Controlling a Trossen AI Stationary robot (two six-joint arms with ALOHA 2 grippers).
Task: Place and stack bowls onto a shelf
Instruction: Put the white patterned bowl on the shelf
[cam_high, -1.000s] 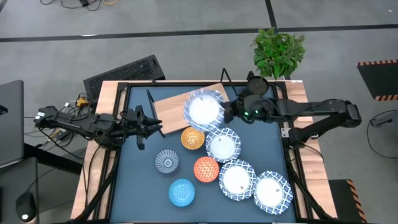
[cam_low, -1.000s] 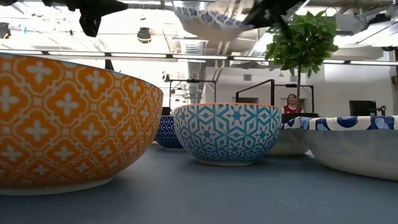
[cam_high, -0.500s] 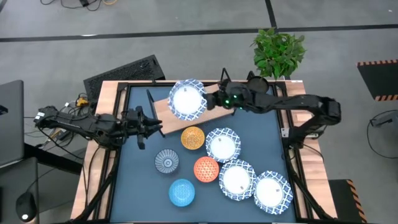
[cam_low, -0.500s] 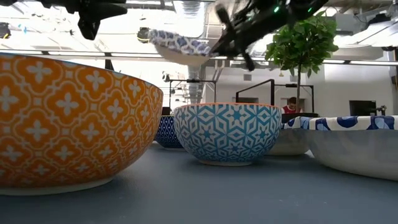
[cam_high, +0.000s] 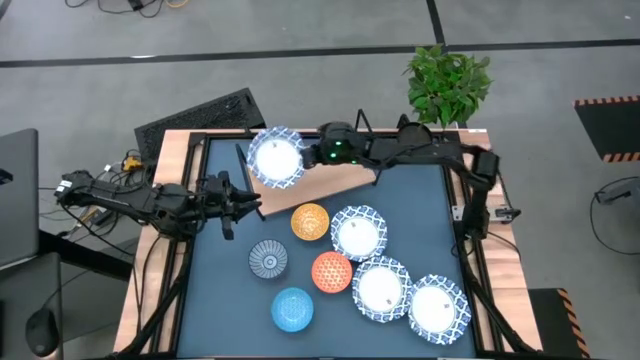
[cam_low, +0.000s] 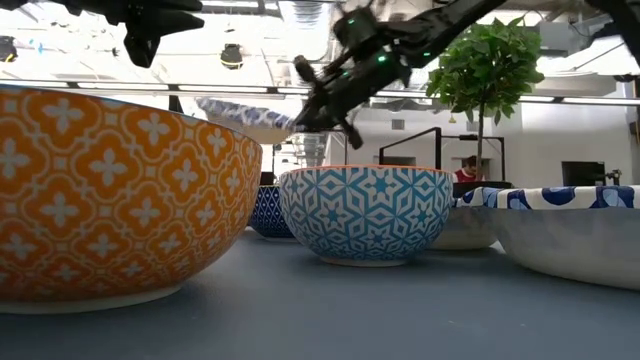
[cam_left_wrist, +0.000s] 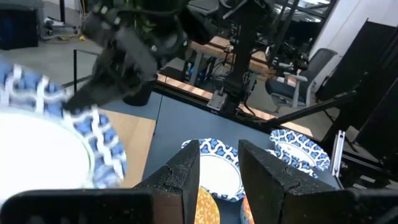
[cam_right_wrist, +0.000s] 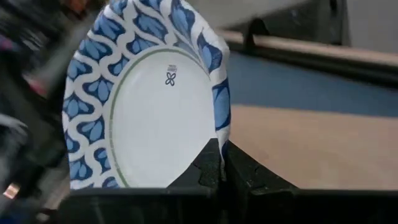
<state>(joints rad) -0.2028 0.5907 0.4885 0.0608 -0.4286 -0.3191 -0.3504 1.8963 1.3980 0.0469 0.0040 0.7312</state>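
Eight bowls are in view, and all of them look empty inside. Three large white bowls with blue-patterned rims sit on the dark-blue tabletop (cam_high: 225, 290): one (cam_high: 358, 232) near the middle, one (cam_high: 380, 289) lower down, and one (cam_high: 438, 307) at the right corner. The fourth large white bowl (cam_high: 276, 158) is in the air, over the left end of the shelf (cam_high: 345, 176); whether it touches the board I cannot tell.

The right gripper (cam_high: 308, 160) reaches across the far side of the table and pinches the rim of this bowl. In the right wrist view its fingers (cam_right_wrist: 211, 163) are pressed together on the blue edge of the bowl, which tilts. In the low view the bowl hangs well above the table, at the tip of the arm.

The left gripper (cam_high: 250, 203) waits over the left edge of the table, just beside the shelf's end. Its fingers (cam_left_wrist: 186, 177) stand a little apart with nothing between them.

Three of the four smaller bowls on the table are a yellow-orange bowl (cam_high: 310, 221) just beside the shelf, a red-orange bowl (cam_high: 332, 271) and a light blue bowl (cam_high: 292, 309). A grey-blue patterned bowl (cam_high: 268, 260) sits between the yellow-orange one and the light blue one. So there are four large bowls and four small ones: eight bowls in all. One shelf is there, a light-wood board, lying at an angle on the far part of the table, with no bowl resting flat on it.
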